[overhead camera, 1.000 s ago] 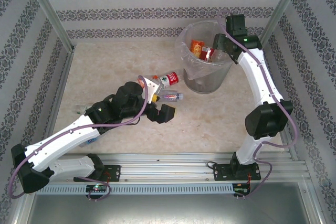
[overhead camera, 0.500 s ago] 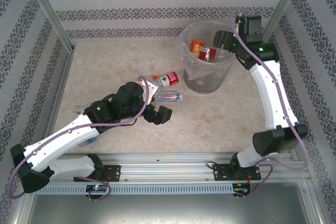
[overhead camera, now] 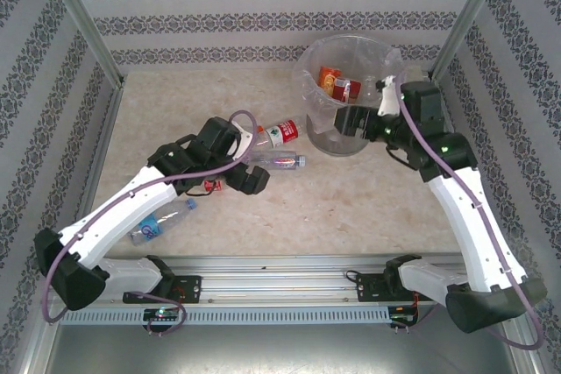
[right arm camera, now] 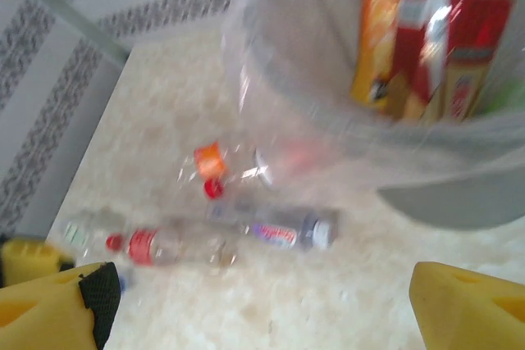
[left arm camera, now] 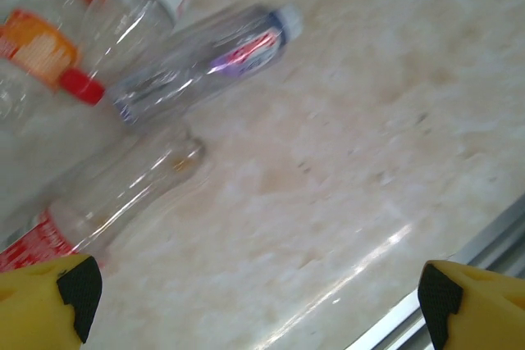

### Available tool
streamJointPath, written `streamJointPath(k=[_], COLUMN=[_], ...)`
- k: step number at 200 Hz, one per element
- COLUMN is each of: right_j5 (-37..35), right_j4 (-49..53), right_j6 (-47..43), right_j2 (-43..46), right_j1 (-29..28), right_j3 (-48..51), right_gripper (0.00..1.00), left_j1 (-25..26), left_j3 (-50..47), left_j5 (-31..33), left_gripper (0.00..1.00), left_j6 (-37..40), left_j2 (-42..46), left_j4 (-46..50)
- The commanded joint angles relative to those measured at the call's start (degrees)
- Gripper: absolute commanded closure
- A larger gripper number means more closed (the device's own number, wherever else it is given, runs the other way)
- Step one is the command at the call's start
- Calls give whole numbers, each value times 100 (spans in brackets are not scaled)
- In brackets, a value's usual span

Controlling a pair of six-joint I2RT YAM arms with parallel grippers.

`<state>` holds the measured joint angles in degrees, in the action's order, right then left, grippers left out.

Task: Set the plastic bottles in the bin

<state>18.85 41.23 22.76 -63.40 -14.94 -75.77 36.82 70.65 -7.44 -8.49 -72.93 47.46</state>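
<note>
Done: the round grey bin lined with crinkly clear plastic (overhead camera: 329,139) stands at the rear right of the bench (overhead camera: 351,208). At least two orange and red snack packets stand inside it. I cannot tell whether any bottles lie beneath them.
Left: five bottles lie on the bench.
- A clear bottle with a red and white label (overhead camera: 279,133) and a clear bottle with a purple label (overhead camera: 282,162) lie close together, just left of the bin.
- An orange-labelled bottle with an orange cap (left arm camera: 45,51) lies beside those two.
- A clear bottle with a red label (left arm camera: 107,202) lies half under the left arm.
- A clear bottle with a blue label (overhead camera: 162,221) lies apart, toward the near left.
Progress: unclear by my reading, with more left on the bench than I can count in the bin.
Left fingers (left arm camera: 49,301): spread wide with nothing between them, well above the bench just beside the cluster. The red-labelled bottle is nearest.
Right fingers (right arm camera: 49,305): spread wide and empty, at the bin's near wall and facing the cluster.
Edges: patterned walls close the left, rear and right. A metal rail (overhead camera: 289,264) runs along the near side.
Open room: bare bench lies between the cluster and the rail, and in front of the bin.
Tight spots: the clustered bottles lie close, so lifting one may nudge its neighbours. The bin's rim stands tall, so a carried bottle must clear it.
</note>
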Motion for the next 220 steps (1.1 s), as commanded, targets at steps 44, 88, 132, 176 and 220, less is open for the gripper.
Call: streamJointPath(k=[44, 88, 132, 176, 220], right_j5=[1196, 1155, 1204, 1221, 1207], right_j4=[-770, -837, -792, -735, -681], right_j6=[599, 650, 632, 624, 644], right_j2=[671, 887, 1055, 1177, 1265], right_j1=[-283, -406, -409, -408, -413], right_j3=[1411, 1788, 1941, 2081, 2126], right_gripper=[8, 8, 9, 8, 9], left_j1=[-497, -773, -934, -1146, -1222], left_j3=[115, 256, 462, 509, 476], left_j5=[446, 953, 1384, 1525, 1497], left_gripper=[0, 0, 0, 0, 0], left_j6=[1580, 1717, 1845, 1939, 1913], left_j2=[-999, -1841, -2610, -3075, -3371], left_j4=[1234, 1106, 917, 646, 430])
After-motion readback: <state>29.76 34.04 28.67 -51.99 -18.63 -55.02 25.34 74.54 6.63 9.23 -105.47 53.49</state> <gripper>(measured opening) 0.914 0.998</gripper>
